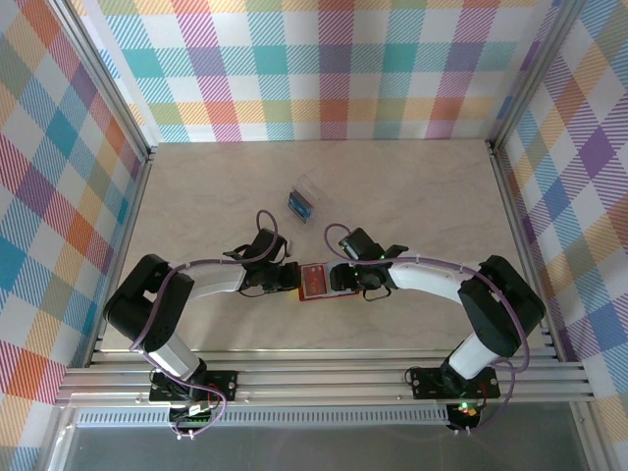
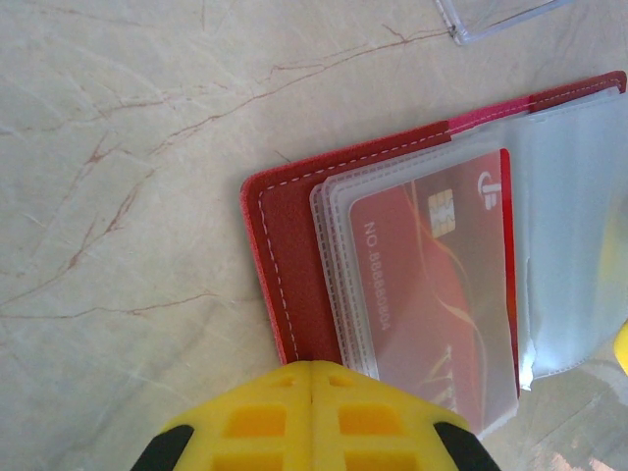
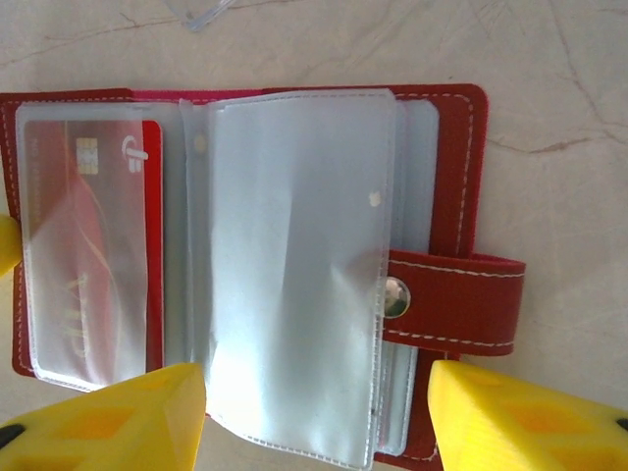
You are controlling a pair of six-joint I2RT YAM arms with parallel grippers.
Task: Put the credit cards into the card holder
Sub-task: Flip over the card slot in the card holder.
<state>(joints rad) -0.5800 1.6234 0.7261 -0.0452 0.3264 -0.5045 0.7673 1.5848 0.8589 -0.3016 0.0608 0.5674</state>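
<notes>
On the table point(image 1: 422, 196) the card holder point(image 1: 314, 282) lies open with a red card point(image 3: 88, 245) sleeved, between clenched left gripper point(image 2: 312, 417) and wide-spread right gripper point(image 3: 314, 392); looks light, floppy, slick pages, so grab the stiff leather edge

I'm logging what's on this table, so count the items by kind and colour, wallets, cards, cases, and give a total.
card holder: 1
red card, in a sleeve of it: 1
clear plastic case: 1
blue card, inside that case: 1 seen; more may be stacked under it
Total: 4
</notes>
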